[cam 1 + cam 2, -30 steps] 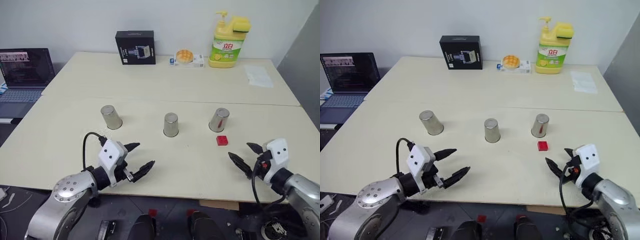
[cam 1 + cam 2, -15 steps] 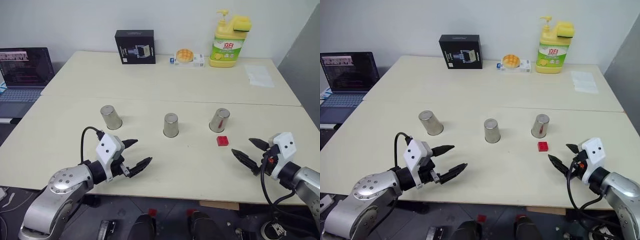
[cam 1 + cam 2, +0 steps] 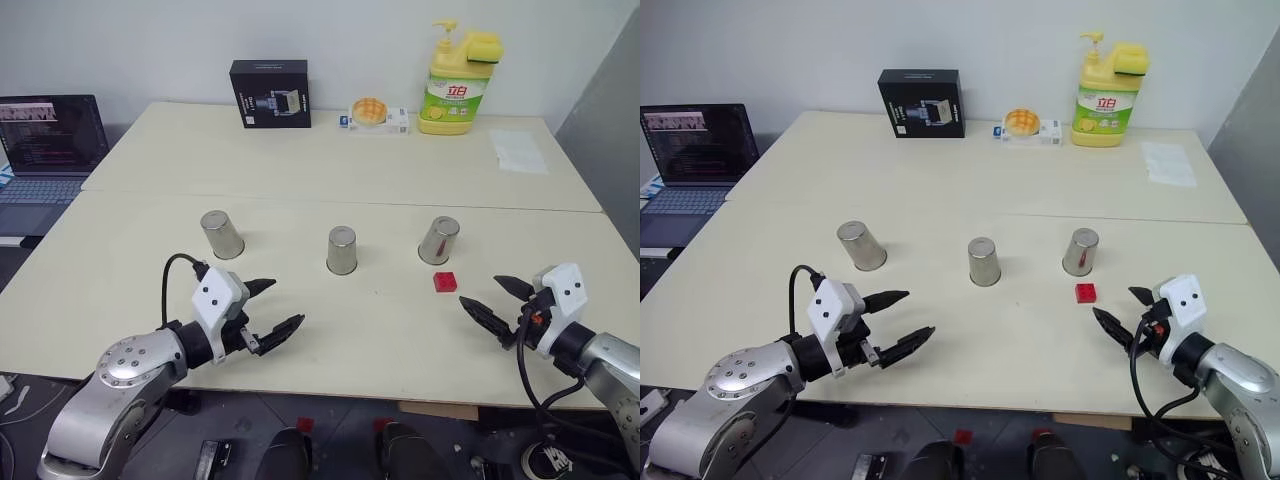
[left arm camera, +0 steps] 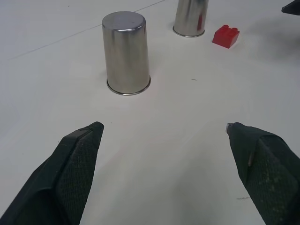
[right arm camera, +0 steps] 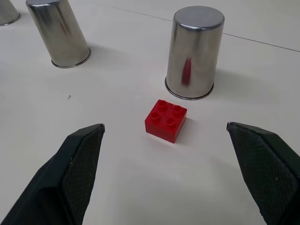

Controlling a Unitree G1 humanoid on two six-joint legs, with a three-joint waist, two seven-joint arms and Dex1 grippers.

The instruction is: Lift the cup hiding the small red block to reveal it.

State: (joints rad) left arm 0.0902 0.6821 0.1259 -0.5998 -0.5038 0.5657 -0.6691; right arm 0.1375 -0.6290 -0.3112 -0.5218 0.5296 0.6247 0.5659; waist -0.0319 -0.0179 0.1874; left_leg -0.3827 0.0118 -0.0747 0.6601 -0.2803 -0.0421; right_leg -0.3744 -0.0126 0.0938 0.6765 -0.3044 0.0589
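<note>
Three brushed-steel cups stand upside down in a row on the table: left (image 3: 221, 234), middle (image 3: 341, 250) and right (image 3: 438, 240). The small red block (image 3: 444, 282) lies uncovered on the table just in front of the right cup (image 5: 193, 51), apart from it; no cup hides it. My left gripper (image 3: 287, 303) hovers open near the table's front edge, pointing toward the middle cup (image 4: 126, 51). Low at the front right, my right gripper (image 3: 480, 292) is open and empty, with the block (image 5: 165, 120) a short way ahead of its fingertips.
Along the far edge stand a black box (image 3: 269, 94), a small snack packet (image 3: 372, 115) and a yellow soap bottle (image 3: 458, 80); a paper sheet (image 3: 518, 152) lies at the far right. A laptop (image 3: 50, 140) sits on a side desk at the left.
Both arms have only drifted slightly near the front edge. The cups and the red block stay where they were, and both grippers remain open.
</note>
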